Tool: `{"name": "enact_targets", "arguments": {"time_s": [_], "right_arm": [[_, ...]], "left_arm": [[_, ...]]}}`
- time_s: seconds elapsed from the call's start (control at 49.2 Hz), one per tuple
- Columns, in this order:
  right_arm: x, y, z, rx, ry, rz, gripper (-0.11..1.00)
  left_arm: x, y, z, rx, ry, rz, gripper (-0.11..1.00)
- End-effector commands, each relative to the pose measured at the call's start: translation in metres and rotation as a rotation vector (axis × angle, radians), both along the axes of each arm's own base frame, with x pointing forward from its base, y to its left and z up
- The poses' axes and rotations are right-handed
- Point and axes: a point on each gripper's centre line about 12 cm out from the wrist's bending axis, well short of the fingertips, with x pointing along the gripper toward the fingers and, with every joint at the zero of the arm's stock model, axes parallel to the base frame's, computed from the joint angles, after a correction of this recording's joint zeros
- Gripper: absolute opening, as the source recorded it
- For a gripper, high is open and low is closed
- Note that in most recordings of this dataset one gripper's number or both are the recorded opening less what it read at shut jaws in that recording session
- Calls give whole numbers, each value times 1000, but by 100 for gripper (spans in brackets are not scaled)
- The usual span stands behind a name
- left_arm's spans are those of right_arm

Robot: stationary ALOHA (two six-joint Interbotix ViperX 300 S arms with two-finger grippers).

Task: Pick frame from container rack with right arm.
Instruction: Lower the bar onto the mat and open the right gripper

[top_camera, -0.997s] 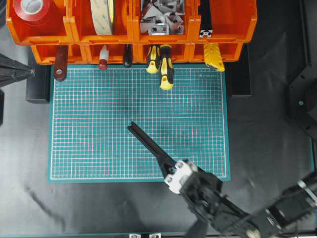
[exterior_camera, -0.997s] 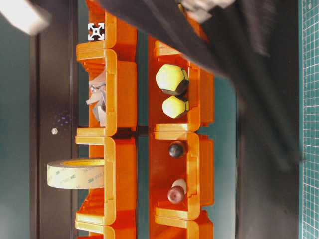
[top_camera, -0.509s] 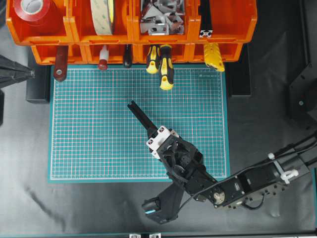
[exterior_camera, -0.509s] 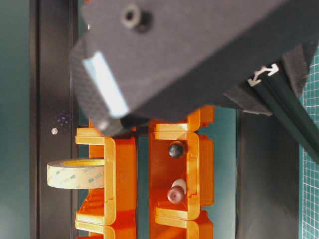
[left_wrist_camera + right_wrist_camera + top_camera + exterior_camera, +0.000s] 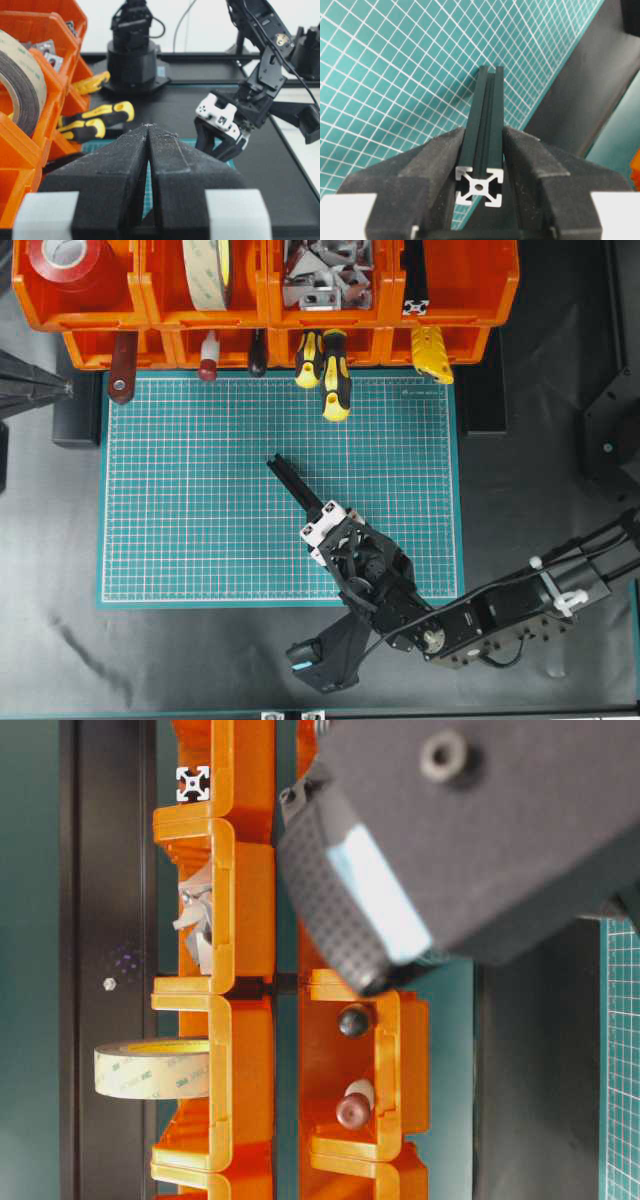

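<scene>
My right gripper (image 5: 320, 512) is shut on a black slotted frame (image 5: 295, 483) and holds it over the middle of the green mat (image 5: 190, 500), the bar pointing away toward the upper left. In the right wrist view the frame (image 5: 487, 110) sits between the pads (image 5: 525, 150), silvery cut end toward the camera. A second frame (image 5: 415, 285) lies in the top right bin of the orange container rack (image 5: 470, 285); its cut end also shows in the table-level view (image 5: 193, 783). My left gripper (image 5: 148, 127) is shut and empty at the far left (image 5: 60, 388).
Yellow-and-black screwdrivers (image 5: 335, 385), a red-handled tool (image 5: 208, 358) and a yellow part (image 5: 432, 352) stick out of the lower bins. Tape rolls (image 5: 205, 270) and metal brackets (image 5: 320, 275) fill the upper bins. My right arm (image 5: 480, 840) blocks much of the table-level view.
My right gripper carried the frame from the mat's front edge toward the rack, then eased slightly back and right. The left gripper has not moved.
</scene>
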Motion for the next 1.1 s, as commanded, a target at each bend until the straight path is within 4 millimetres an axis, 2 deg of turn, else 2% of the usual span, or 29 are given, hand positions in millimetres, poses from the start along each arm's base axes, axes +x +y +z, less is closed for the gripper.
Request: {"name": "enact_targets", "arguments": {"time_s": [0.0,0.488,0.549,0.671,0.753,0.834,1.078], "right_arm": [[5,1,8,38,-29,-2,25],[0,10,-3,157,-1,-12,26],[-1,11,-6,174,6,-15,33],[-4,11,-11,188,17,-16,64],[-5,11,-11,191,19,-20,78],[-6,11,-11,205,9,-39,83],[-4,13,0,352,-126,-221,83]], "left_arm": [[2,1,4,-2,-8,3,0],[2,1,3,-2,-5,4,0],[2,1,2,-2,-3,4,0],[2,1,1,-2,0,6,0],[2,2,1,0,-2,10,0],[2,2,2,-3,-3,9,0],[1,2,2,-3,-3,9,0]]}}
